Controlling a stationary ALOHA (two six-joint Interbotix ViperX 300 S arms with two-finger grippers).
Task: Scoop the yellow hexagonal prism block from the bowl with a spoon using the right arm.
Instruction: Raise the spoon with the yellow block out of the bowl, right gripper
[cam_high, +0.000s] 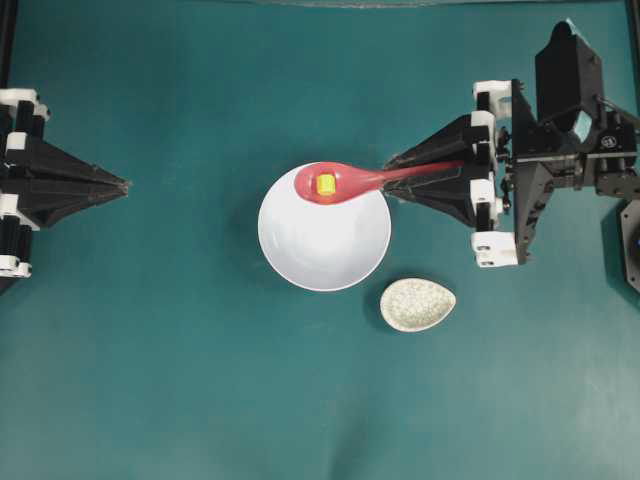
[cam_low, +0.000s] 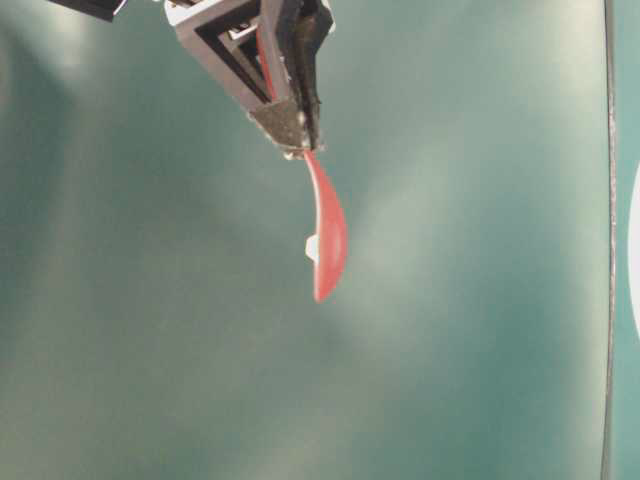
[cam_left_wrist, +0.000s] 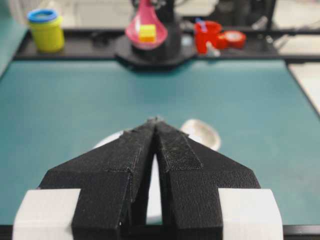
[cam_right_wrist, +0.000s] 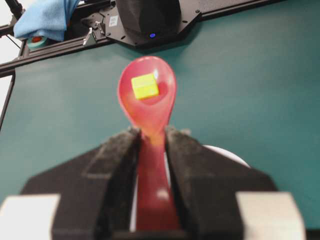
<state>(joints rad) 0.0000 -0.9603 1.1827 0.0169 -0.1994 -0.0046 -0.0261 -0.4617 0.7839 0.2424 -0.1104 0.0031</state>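
Note:
My right gripper is shut on the handle of the pinkish-red spoon, which it holds above the far rim of the white bowl. The yellow hexagonal prism block lies in the spoon's scoop. The right wrist view shows the block resting in the raised scoop, the handle pinched between the fingers. The left wrist view has the spoon and block far ahead. My left gripper is shut and empty at the left edge, well away from the bowl.
A small speckled off-white oval dish lies on the teal mat just right of the bowl's near side. Beyond the mat's far edge in the left wrist view stand a yellow tub and red items.

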